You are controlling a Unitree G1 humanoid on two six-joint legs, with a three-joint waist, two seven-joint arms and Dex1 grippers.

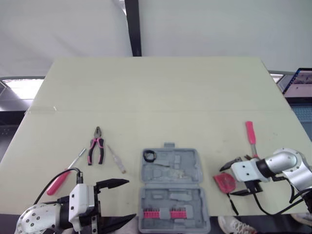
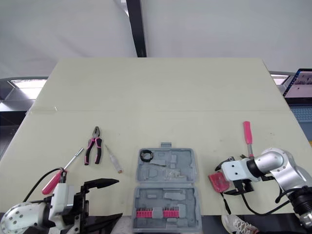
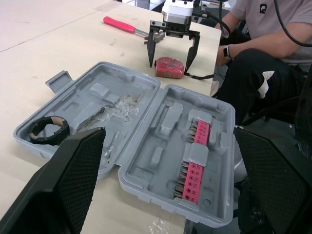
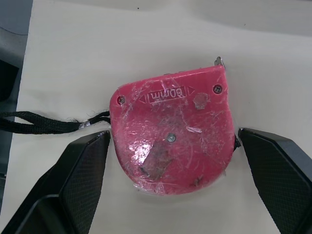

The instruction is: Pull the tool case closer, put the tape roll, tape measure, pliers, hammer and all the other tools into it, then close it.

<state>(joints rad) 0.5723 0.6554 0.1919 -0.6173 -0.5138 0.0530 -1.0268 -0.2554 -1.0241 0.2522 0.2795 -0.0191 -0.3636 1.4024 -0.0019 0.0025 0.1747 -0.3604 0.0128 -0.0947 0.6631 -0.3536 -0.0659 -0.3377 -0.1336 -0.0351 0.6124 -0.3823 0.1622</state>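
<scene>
Pale tabletop [image 1: 156,87] carried the grey tool case [image 1: 168,197], lying open just beyond the left gripper's [image 1: 130,199] widely spread jaws. The right gripper [image 3: 168,63] hung with jaws parted, the red tape measure [image 4: 173,146] between them. A black tape roll [image 1: 149,156] sat in the case.

Stereo pair overlooks table [image 1: 156,87], left wrist faces tool case [image 3: 141,122], right wrist hugs tape measure [image 4: 173,139]

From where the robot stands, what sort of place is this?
Probably a robot test lab rather than a real workshop: hand tools such as pliers are spaced out on a pale table around an open tool case, a laptop sits off to the right, and a person sits close by.
</scene>
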